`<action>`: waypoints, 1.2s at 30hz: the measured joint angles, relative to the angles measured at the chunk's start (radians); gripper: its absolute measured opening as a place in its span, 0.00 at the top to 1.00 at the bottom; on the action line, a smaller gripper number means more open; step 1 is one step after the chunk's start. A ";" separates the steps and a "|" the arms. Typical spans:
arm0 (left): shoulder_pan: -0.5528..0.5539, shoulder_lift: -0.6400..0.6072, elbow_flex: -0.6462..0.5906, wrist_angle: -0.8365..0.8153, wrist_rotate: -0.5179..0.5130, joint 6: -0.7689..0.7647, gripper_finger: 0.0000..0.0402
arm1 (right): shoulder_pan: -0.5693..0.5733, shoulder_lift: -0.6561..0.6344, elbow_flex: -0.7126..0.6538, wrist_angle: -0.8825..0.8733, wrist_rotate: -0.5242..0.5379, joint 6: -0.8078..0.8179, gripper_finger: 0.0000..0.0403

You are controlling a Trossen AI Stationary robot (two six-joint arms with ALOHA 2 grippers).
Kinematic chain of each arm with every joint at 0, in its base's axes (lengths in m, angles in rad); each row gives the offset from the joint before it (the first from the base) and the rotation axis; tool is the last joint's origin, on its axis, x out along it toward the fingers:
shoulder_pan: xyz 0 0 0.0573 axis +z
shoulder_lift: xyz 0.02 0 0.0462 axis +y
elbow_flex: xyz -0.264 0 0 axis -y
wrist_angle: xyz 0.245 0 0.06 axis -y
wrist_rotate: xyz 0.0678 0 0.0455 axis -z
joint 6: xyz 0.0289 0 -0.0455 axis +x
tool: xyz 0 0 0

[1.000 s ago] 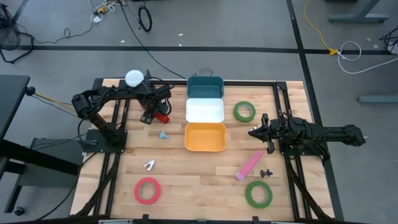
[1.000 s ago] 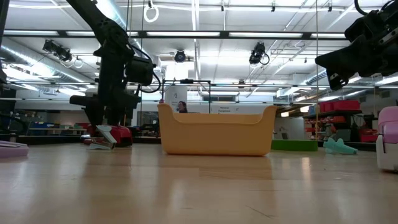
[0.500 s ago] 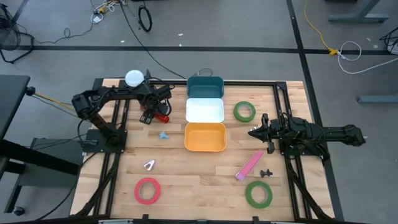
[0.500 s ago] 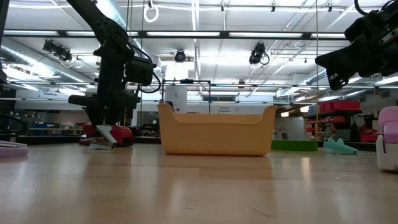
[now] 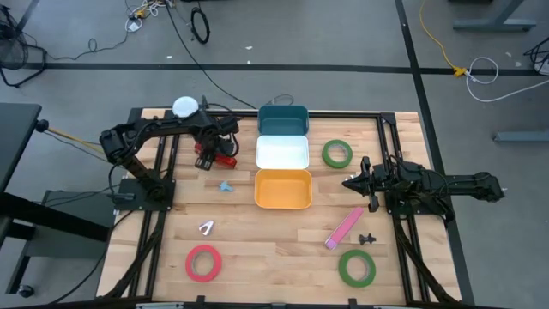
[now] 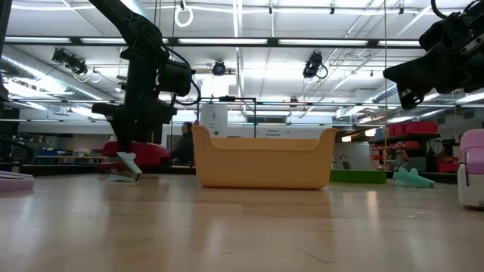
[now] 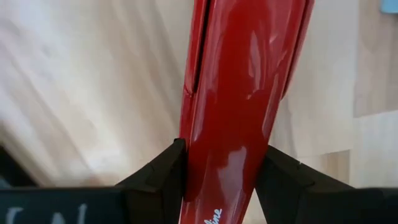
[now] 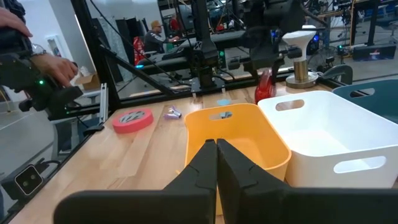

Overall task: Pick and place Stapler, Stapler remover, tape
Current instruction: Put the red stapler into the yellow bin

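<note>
three bins in a row, red stapler clamped at the far left

three bins sit in a line at the table's middle: teal bin [image 5: 283, 119] farthest back, white bin [image 5: 282, 153] in the centre, orange bin [image 5: 282, 189] nearest the front.

left gripper [image 5: 211, 151] is at the back left of the table, just beside the teal and white bins. its fingers [image 7: 159, 180] are clenched on both sides of the red stapler [image 7: 239, 106]. in the low view the stapler [image 6: 140, 150] hangs clear of the table top.

right gripper [image 5: 350, 182] hangs to the right of the orange bin, fingers pressed together, holding nothing.

tape: red roll [image 5: 202, 263] lies flat at the front left; one green roll [image 5: 337, 154] lies right of the white bin; the other green roll [image 5: 356, 268] lies at the front right.

a pink stapler [image 5: 344, 228] lies between the orange bin and the front green roll. a small black staple remover [image 5: 368, 239] lies just beside it. a silver staple remover [image 5: 206, 227] lies above the red roll, and a light blue staple remover [image 5: 225, 185] lies left of the orange bin.
</note>
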 joint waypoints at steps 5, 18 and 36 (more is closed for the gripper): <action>0.000 0.000 0.046 -0.023 -0.001 -0.009 0.59 | 0.000 0.000 0.000 0.000 0.000 0.000 0.98; -0.024 -0.001 0.207 -0.171 0.045 -0.100 0.59 | 0.000 0.000 0.000 0.000 0.000 0.000 0.98; -0.140 -0.002 0.488 -0.143 0.208 -0.292 0.59 | 0.000 0.000 0.000 0.000 0.000 0.000 0.98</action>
